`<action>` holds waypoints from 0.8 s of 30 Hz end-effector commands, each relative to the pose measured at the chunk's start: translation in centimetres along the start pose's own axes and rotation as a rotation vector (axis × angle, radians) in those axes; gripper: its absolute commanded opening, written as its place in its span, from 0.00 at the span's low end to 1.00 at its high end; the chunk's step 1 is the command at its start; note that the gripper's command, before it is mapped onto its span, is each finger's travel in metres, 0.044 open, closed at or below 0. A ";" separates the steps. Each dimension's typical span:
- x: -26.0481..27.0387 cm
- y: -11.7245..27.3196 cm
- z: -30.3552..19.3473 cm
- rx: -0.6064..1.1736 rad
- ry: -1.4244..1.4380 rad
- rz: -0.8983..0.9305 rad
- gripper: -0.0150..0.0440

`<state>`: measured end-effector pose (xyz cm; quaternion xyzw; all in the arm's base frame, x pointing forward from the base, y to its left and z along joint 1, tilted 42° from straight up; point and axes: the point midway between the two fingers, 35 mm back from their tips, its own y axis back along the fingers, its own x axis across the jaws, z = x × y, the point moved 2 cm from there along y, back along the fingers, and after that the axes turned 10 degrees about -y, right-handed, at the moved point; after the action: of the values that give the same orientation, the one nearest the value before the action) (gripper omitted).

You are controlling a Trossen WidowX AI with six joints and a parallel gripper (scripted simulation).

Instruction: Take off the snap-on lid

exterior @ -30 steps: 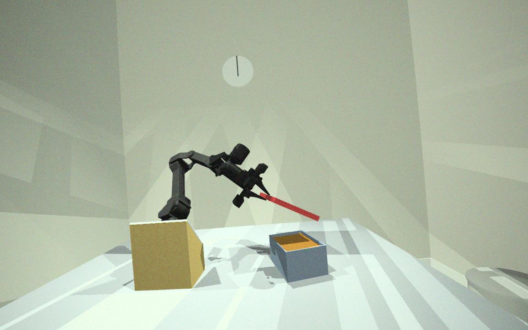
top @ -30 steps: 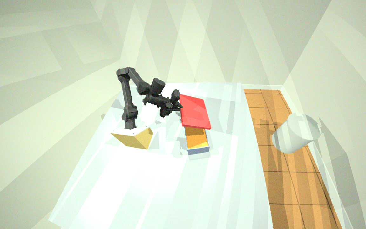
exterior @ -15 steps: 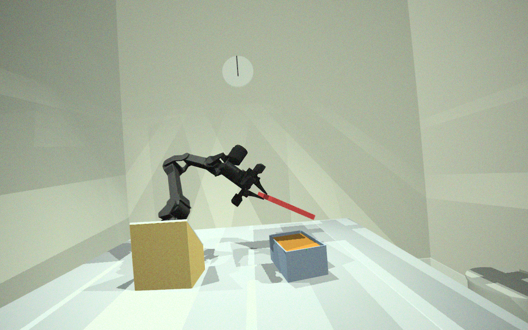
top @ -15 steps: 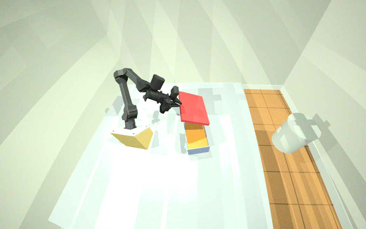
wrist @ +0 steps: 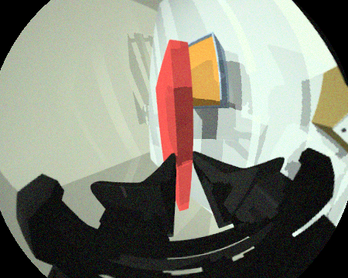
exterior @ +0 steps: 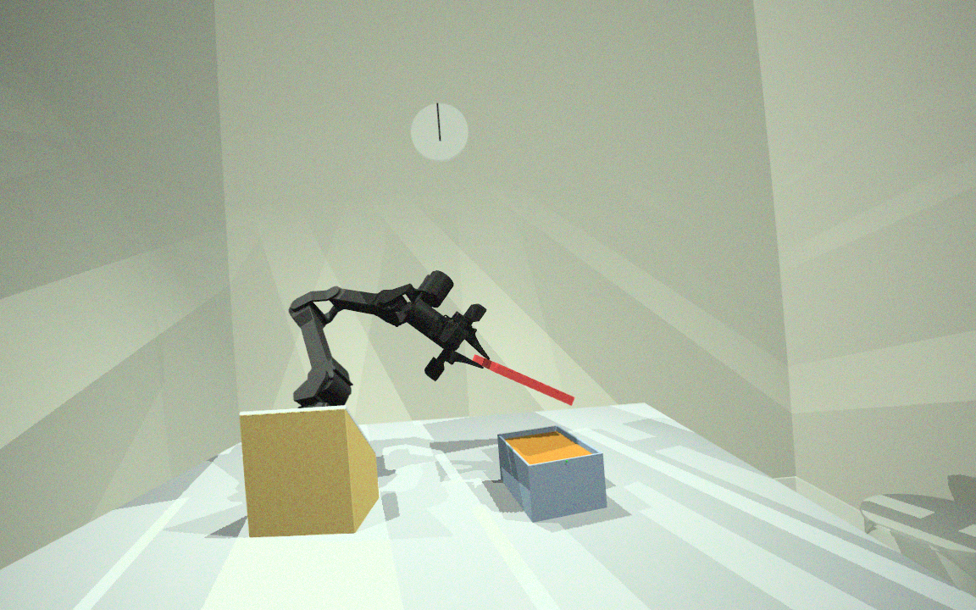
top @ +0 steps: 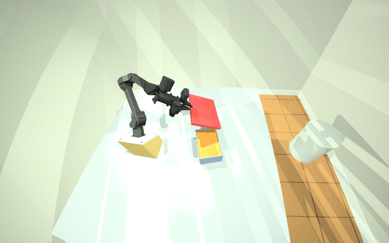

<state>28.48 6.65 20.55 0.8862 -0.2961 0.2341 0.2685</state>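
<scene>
The red lid (top: 204,111) (exterior: 529,382) (wrist: 183,112) is in the air, above and behind the storage box. It slopes down away from the arm, its far edge lowest. My gripper (top: 191,107) (exterior: 486,363) (wrist: 183,156) is shut on the lid's edge nearest the arm. The blue-grey storage box (top: 211,159) (exterior: 568,488) (wrist: 223,83) stands open on the table, its inside orange. The lid and the box are apart. In the top view the lid hides a little of the box's back end. The lid's underside is mostly hidden.
The arm's base stands on a yellow block (top: 144,147) (exterior: 302,474) (wrist: 329,100) left of the box. The white table (top: 159,196) (exterior: 430,561) ends at the right above a tiled floor (top: 301,193). A pale cylinder (top: 310,144) stands beyond that edge.
</scene>
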 end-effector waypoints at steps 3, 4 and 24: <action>0.1 0.2 -1.1 -0.004 0.002 0.013 0.25; 0.0 0.2 -1.3 -0.004 0.002 0.013 0.25; -0.8 0.4 -5.3 -0.002 0.001 0.013 0.25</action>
<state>26.34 9.78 23.35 0.8870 -0.2951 0.2317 0.2692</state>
